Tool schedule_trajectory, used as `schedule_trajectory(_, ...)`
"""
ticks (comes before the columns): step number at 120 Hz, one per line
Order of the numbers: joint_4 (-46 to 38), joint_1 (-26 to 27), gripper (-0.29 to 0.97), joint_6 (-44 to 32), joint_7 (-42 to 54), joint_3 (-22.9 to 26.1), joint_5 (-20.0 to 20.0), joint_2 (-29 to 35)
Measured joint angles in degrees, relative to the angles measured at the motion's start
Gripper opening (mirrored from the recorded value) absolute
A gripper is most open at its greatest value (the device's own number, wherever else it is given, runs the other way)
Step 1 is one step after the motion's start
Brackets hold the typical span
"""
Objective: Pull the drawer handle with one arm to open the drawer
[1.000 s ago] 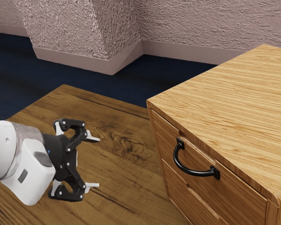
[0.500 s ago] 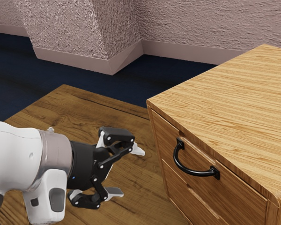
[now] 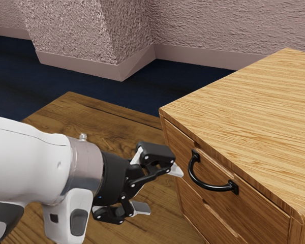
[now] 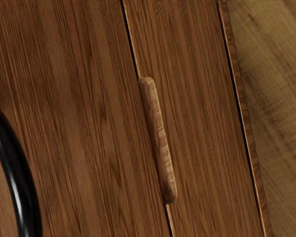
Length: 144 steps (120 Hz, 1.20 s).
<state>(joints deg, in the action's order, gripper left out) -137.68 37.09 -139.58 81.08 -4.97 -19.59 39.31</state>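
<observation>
Your gripper (image 3: 160, 190) has moved toward the exterior view's right since a second ago, fingers spread and empty, with the black drawer handle (image 3: 201, 183) just beyond its upper fingertip, untouched.

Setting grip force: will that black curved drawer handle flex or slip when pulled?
The black handle looks like a rigid bar fixed at both ends, so it probably won't flex. Its glossy sheen suggests the gripper could slip. The top drawer likely slides straight out.
</observation>
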Motion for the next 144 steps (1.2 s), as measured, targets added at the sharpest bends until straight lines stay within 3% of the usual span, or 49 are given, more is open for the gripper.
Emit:
schedule_trajectory(106, 5.01, -0.01, 0.68, 0.13, 6.35, 1.16, 3.94, -5.24)
schedule_trajectory(144, 7.89, 0.25, 0.68, 4.82, 7.09, 0.65, 5.12, -6.57)
